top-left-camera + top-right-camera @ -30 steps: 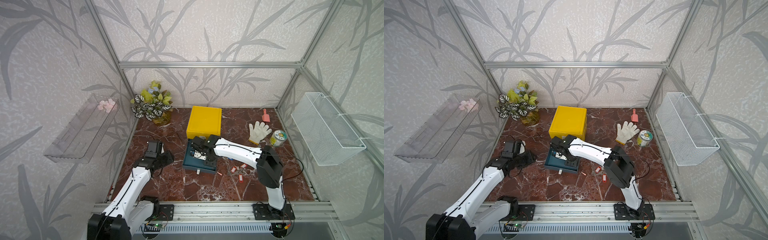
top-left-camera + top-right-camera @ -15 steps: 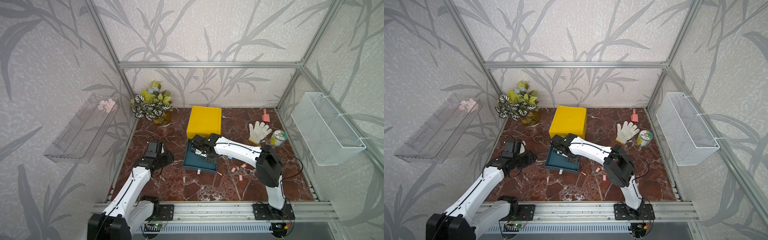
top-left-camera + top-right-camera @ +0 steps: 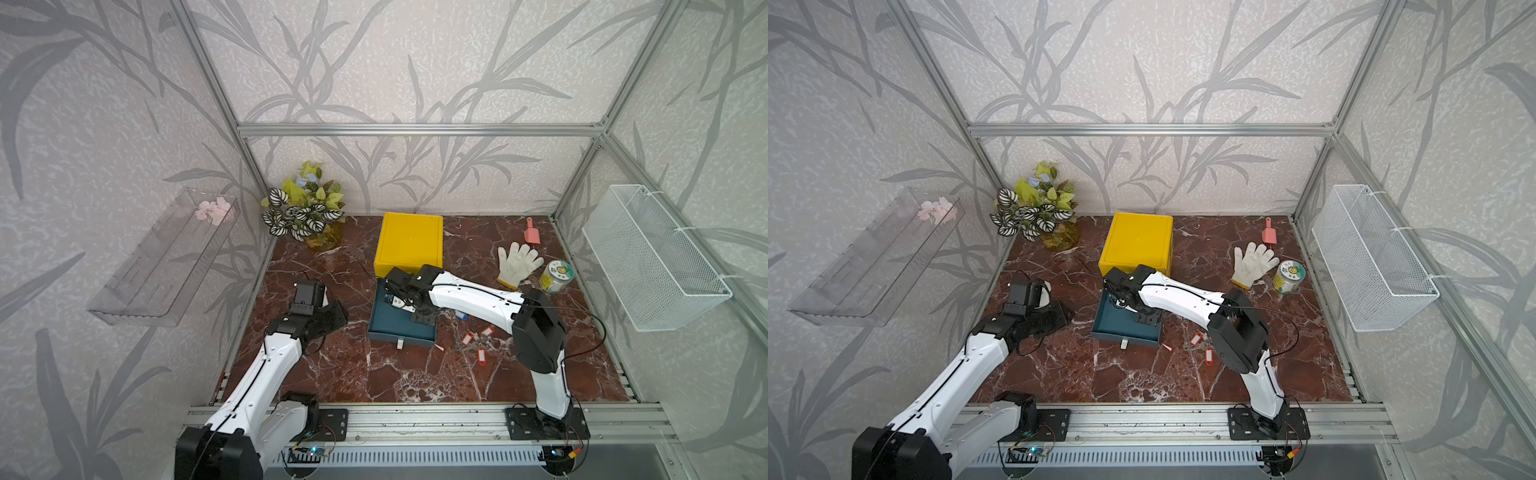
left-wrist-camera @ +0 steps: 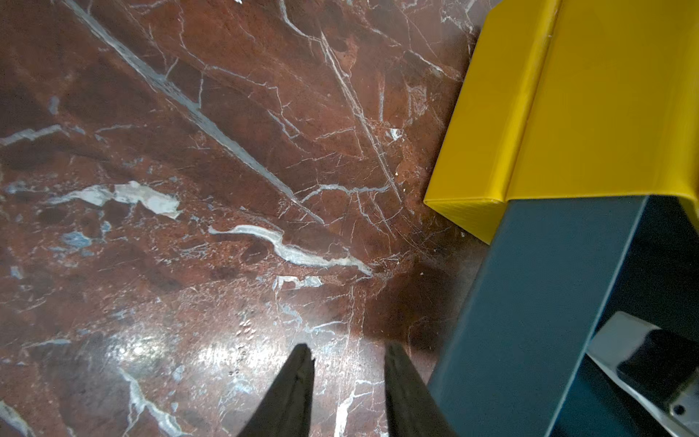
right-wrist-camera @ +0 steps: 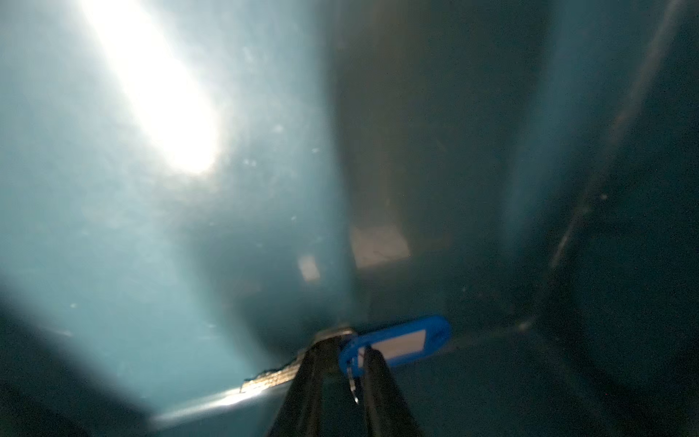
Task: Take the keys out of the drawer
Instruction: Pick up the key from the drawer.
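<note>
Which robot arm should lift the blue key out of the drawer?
The right. The right gripper sits inside the drawer, fingers still part open at the blue-tagged key. The left gripper hangs open and empty over the marble floor beside the drawer.

Both top views high, looking down over whole tabletop (image 3: 332, 374), wrist cameras close, both sharing the drawer (image 4: 529, 302).

We record a white glove (image 3: 518, 262) lying flat on the marble worktop (image 3: 332, 374), well to the right of the right gripper (image 3: 397, 300). A lidded jar (image 3: 556, 276) stands just beyond the glove, farther from that gripper. A pink scoop (image 3: 531, 233) lies behind both. A potted plant (image 3: 305, 212) stands beyond the left gripper (image 3: 338, 312), in the back corner. A wire basket (image 3: 652, 266) hangs on the wall on the right gripper's side. A clear shelf (image 3: 166, 266) bearing pink blossoms (image 3: 214, 210) hangs on the left gripper's side.
</note>
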Robot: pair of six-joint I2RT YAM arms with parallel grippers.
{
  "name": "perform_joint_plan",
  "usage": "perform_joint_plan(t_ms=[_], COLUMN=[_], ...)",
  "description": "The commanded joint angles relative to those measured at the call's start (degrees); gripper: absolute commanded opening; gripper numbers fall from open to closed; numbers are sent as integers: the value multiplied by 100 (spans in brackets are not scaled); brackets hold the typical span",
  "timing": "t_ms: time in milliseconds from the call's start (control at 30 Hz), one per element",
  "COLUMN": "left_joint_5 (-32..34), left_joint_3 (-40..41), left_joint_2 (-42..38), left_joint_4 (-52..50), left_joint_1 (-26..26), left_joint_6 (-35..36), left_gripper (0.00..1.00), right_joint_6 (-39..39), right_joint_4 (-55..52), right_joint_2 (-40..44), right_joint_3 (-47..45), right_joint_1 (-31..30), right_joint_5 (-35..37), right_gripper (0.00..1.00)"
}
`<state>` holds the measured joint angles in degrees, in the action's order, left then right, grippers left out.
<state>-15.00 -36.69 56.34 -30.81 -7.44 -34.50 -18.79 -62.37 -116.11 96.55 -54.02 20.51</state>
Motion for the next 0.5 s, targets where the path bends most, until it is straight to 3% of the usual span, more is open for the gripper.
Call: perform_joint_plan(t_ms=[0,467], left_joint_5=[45,27], left_joint_3=[-58,-20], left_joint_2=[-84,-124], left_joint_4=[31,57], left_joint_1=[6,6], left_joint_6=[51,41], left_gripper=[35,35], right_joint_6=[103,136], right_joint_4=[-416,-676], right_joint_2=[-135,-210], right_joint_3=[56,325], right_joint_1=[128,147], right_joint_5=[-14,42], right_gripper=[23,26])
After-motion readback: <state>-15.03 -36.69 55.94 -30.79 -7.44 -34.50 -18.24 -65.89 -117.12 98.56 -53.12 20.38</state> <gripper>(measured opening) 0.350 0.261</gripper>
